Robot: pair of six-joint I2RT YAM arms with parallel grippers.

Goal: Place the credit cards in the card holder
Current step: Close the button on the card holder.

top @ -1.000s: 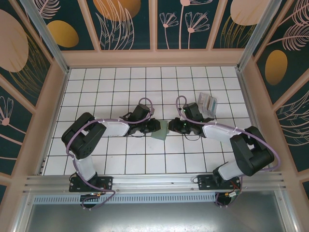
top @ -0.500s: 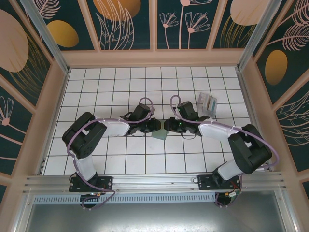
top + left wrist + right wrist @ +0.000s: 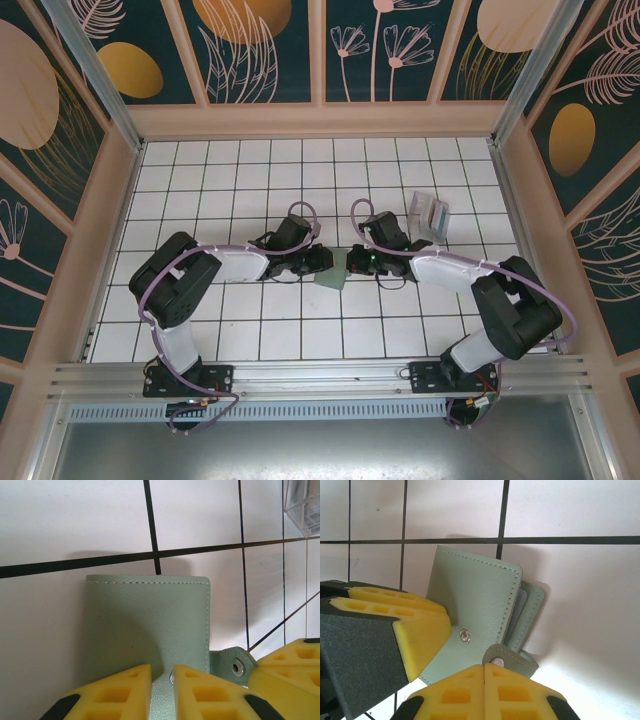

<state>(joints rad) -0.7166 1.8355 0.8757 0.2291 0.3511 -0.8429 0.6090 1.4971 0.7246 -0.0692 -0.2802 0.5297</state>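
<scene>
Sage-green card holder point(image 3: 331, 273) sits on the surface point(image 3: 250, 330) between both arms, one edge pinched in the left pincer point(image 3: 161, 680) while the right pincer point(image 3: 484, 672), fully closed, meets its snap tab point(image 3: 512, 657) from the opposite side.

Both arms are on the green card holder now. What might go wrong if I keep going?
1. The right gripper is shut at the snap tab; if it caught only the tip, or nothing, pulling may slip.
2. The left gripper pinches the card holder only at one edge, so a tug may twist it free.
3. Both grippers are close together and may bump.
</scene>
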